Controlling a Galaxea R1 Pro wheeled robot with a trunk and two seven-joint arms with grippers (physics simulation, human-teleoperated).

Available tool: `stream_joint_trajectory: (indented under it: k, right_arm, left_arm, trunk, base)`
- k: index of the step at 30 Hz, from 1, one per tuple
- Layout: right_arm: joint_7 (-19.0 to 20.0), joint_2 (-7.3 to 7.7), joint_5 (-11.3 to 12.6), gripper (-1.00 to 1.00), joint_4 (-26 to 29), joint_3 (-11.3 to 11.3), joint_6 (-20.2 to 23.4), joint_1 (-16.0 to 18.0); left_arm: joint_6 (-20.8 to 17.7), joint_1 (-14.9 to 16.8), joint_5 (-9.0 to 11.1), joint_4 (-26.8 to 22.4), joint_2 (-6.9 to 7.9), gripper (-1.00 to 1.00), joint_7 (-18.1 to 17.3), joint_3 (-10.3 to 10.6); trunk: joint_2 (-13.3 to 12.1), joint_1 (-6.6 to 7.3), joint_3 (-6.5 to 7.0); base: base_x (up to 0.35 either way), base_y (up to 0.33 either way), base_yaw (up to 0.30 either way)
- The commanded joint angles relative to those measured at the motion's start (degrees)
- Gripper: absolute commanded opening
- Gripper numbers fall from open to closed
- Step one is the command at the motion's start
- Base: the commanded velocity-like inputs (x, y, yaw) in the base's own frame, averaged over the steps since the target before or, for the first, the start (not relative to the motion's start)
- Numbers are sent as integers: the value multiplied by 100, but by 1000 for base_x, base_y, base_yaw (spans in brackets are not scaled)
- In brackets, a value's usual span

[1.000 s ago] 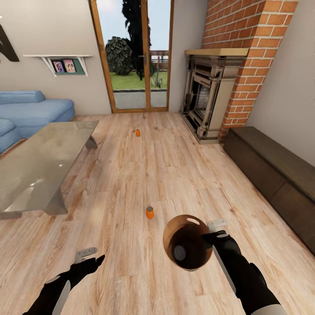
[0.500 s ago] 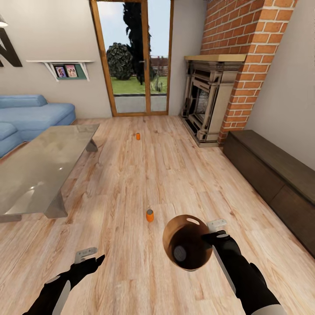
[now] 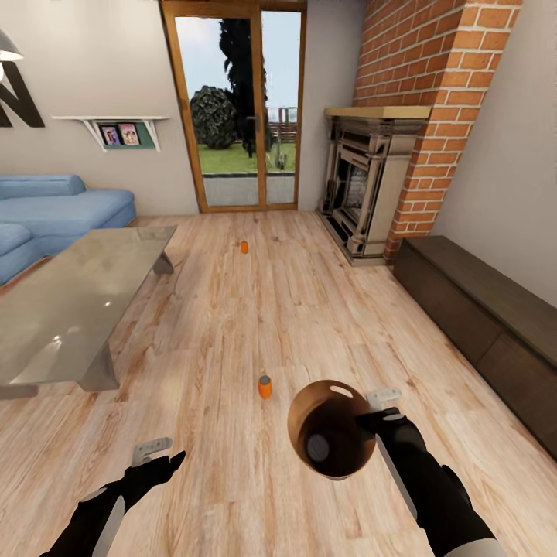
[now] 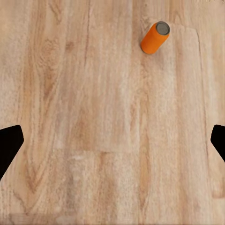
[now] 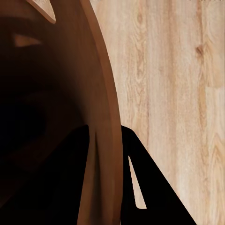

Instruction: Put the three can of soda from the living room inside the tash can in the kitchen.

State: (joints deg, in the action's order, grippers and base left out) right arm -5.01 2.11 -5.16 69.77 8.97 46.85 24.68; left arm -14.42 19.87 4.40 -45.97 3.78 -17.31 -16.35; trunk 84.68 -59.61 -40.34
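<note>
The right pincer (image 3: 363,422) is clamped on the rim of the tash can (image 3: 329,402), one finger inside the wall and one outside, as the right wrist view shows (image 5: 105,154). The bin hangs above the floor (image 3: 232,480) with its coppery inside turned toward the head camera; one can with a grey top (image 3: 317,447) lies at its bottom. The oval handle cut-out (image 3: 331,384) sits on the far side of the rim.

The left pincer (image 3: 158,456) hovers empty over the planks, its fingers (image 4: 9,143) spread wide at the two sides of the left wrist view.

A second orange can of soda (image 3: 265,386) stands upright on the floor just beyond the bin, between the two arms; in the left wrist view it is seen from above (image 4: 155,37). A third can (image 3: 244,247) stands well farther off, near the glass doors (image 3: 236,116).

The glass coffee table (image 3: 70,309) stands to the left with the blue sofa (image 3: 54,213) behind it. The brick fireplace (image 3: 387,178) and a dark low cabinet (image 3: 480,309) line the right wall.
</note>
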Motion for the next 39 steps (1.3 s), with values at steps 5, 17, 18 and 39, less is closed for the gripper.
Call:
stream_joint_trajectory:
  k: [5, 17, 18, 39]
  right_arm:
    - [18, -1, 24, -100, 2, -1, -6, 1]
    - [18, -1, 24, -100, 2, -1, -7, 1]
    - [18, -1, 24, -100, 4, -1, -8, 1]
    - [18, -1, 24, -100, 2, 8, -1, 1]
  left_arm:
    - [0, 0, 0, 0, 0, 100, 0, 0]
    - [0, 0, 0, 0, 0, 100, 0, 1]
    - [0, 0, 0, 0, 0, 100, 0, 1]
    - [0, 0, 0, 9, 0, 100, 0, 8]
  trunk:
    - [0, 0, 48]
    - [0, 0, 163]
    - [0, 0, 173]
    - [0, 0, 277]
  base:
    - [0, 0, 0]
    - [0, 0, 0]
    - [0, 0, 0]
    - [47, -8, 0]
